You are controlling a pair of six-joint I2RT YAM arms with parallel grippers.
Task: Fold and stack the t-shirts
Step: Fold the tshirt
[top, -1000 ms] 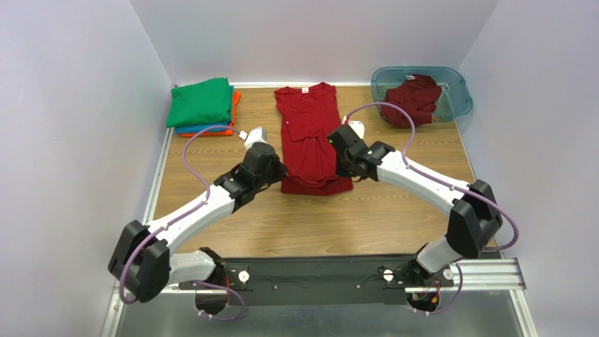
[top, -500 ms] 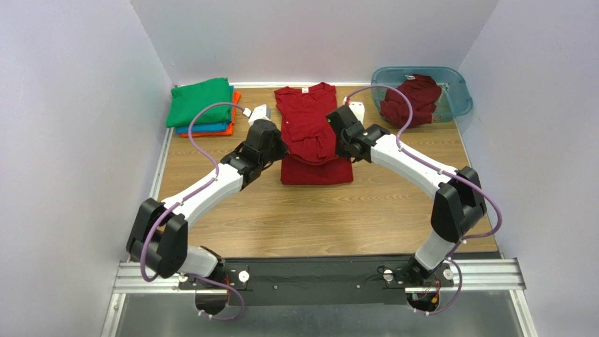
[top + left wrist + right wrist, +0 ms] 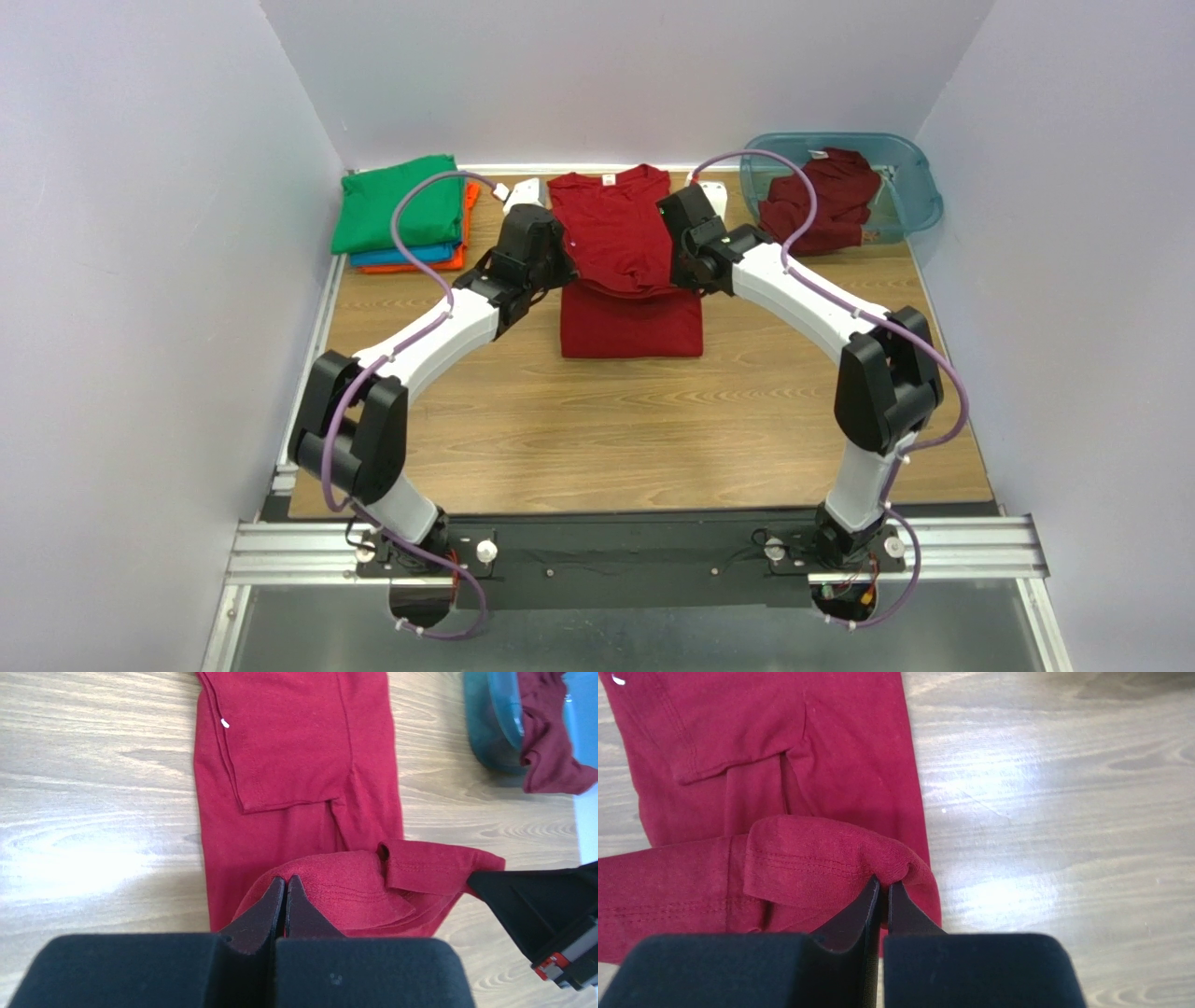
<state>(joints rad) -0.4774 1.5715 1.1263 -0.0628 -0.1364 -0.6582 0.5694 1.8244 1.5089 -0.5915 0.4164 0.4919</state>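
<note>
A dark red t-shirt [image 3: 627, 252] lies on the wooden table, sides folded in, collar at the far end. Its bottom hem is lifted and carried over the body toward the collar. My left gripper [image 3: 284, 880] is shut on the hem's left corner [image 3: 330, 882]. My right gripper [image 3: 884, 882] is shut on the hem's right corner [image 3: 829, 854]. Both grippers hang about mid-shirt in the top view, the left [image 3: 558, 266] and the right [image 3: 683, 266]. A folded stack with green [image 3: 401, 205] on top, blue and orange beneath, sits far left. A second dark red shirt [image 3: 822, 196] lies crumpled in the tub.
The translucent teal tub [image 3: 912, 189] stands at the far right corner, also in the left wrist view [image 3: 491, 721]. White walls close in the table on three sides. The metal rail with the arm bases [image 3: 631, 549] runs along the near edge.
Both grippers have moved away from the near edge toward the collar, carrying the hem with them, so the lower half of the shirt folds over the upper half.
</note>
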